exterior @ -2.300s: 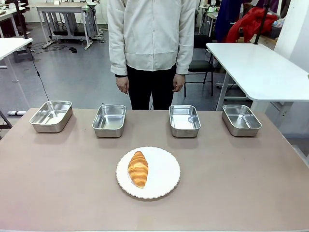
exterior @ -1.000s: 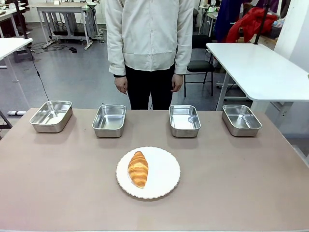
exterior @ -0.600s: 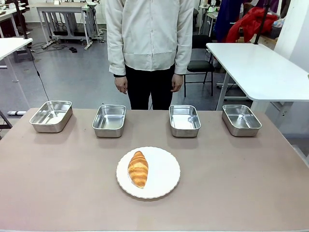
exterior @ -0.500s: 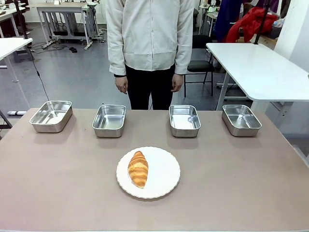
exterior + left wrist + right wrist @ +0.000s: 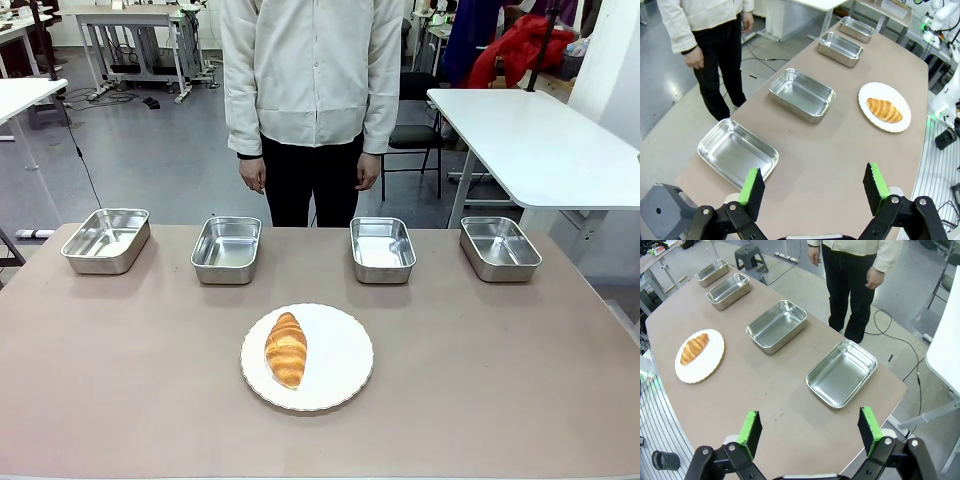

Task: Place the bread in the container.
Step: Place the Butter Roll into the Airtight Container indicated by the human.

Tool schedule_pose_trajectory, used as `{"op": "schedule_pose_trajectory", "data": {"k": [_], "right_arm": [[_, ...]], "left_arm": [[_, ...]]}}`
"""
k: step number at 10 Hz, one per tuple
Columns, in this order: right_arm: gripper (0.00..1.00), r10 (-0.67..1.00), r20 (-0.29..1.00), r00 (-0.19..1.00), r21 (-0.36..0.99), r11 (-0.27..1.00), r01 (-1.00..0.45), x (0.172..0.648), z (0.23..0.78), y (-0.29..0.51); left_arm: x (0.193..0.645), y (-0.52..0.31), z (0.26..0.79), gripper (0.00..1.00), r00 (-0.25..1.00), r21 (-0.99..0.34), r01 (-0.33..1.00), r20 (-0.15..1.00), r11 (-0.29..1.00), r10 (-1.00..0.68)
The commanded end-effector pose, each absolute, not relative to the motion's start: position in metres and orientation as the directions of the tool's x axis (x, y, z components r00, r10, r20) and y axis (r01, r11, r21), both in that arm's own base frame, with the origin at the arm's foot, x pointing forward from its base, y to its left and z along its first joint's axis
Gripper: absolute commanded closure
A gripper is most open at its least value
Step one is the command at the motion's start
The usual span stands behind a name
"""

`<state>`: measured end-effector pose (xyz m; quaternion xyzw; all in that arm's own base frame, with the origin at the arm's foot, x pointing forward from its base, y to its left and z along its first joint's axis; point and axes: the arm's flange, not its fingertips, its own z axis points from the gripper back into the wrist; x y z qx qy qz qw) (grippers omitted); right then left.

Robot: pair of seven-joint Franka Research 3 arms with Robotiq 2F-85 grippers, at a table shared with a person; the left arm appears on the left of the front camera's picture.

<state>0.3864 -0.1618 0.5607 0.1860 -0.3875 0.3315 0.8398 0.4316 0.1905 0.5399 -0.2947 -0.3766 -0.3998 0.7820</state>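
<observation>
The bread (image 5: 286, 349) is a golden-brown croissant with a ridged crust and darker ends, lying on the left half of a white plate (image 5: 340, 362) mid-surface, nearer than the row of steel containers (image 5: 383, 275). Its long axis runs near to far. The left fingers (image 5: 753, 192) and right fingers (image 5: 750, 431) stand wide open, empty.

The left gripper (image 5: 813, 185) hangs over the counter (image 5: 840, 155), jaws wide apart, near the closest tray (image 5: 737, 150). The bread (image 5: 884, 109) lies on a white plate (image 5: 890, 94); the farthest tray (image 5: 856, 28) seems empty.
</observation>
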Motion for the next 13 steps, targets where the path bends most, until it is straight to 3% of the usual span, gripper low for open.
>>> {"op": "schedule_pose_trajectory", "data": {"k": [1,13], "right_arm": [[0.00,0.412,0.790,0.454,0.044,0.700,-0.713,0.3890,0.5617,-0.1621],[0.00,0.412,0.790,0.454,0.044,0.700,-0.713,0.3890,0.5617,-0.1621]], "left_arm": [[0.4300,0.1904,0.5416,0.00,0.384,-0.150,0.852,0.831,0.502,-0.403],[0.4300,0.1904,0.5416,0.00,0.384,-0.150,0.852,0.831,0.502,-0.403]]}}
